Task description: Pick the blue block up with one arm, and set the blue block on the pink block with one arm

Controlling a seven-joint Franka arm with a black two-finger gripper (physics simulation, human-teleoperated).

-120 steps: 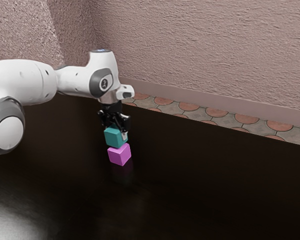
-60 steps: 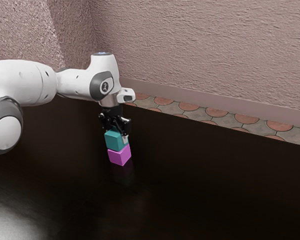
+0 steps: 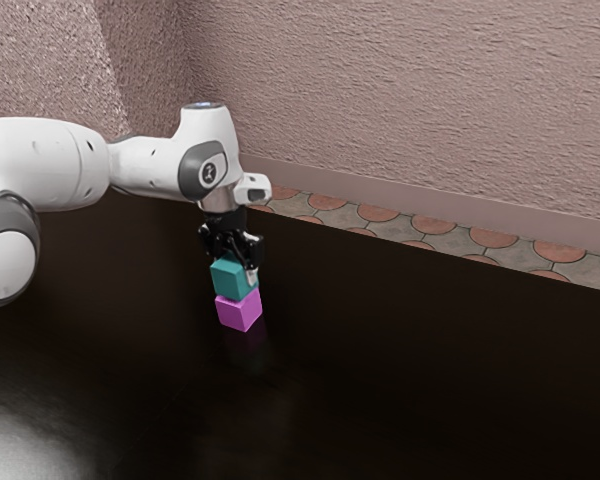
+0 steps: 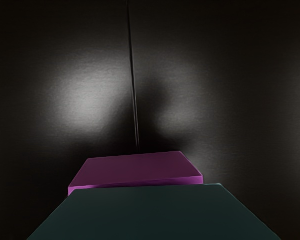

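Your claw (image 3: 234, 260) grips the blue block (image 3: 232, 280) by its upper sides. The cube sits level on the pink block (image 3: 239, 310), edges roughly aligned, nearer the worktop's (image 3: 400, 350) far edge.

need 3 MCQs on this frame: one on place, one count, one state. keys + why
1. Where does the pink block stand?
A) on the tiled floor
B) on the dark table
C) against the wall

2. How many blocks are there?
A) one
B) two
C) three

3. How does the blue block sit?
A) flat on top of the pink block
B) on the table beside it
C) tipped on one edge

Key: 1 B, the dark tabletop lies all around it. 2 B, one blue and one pink. 3 A, in the exterior view its underside meets the pink block's top, level.
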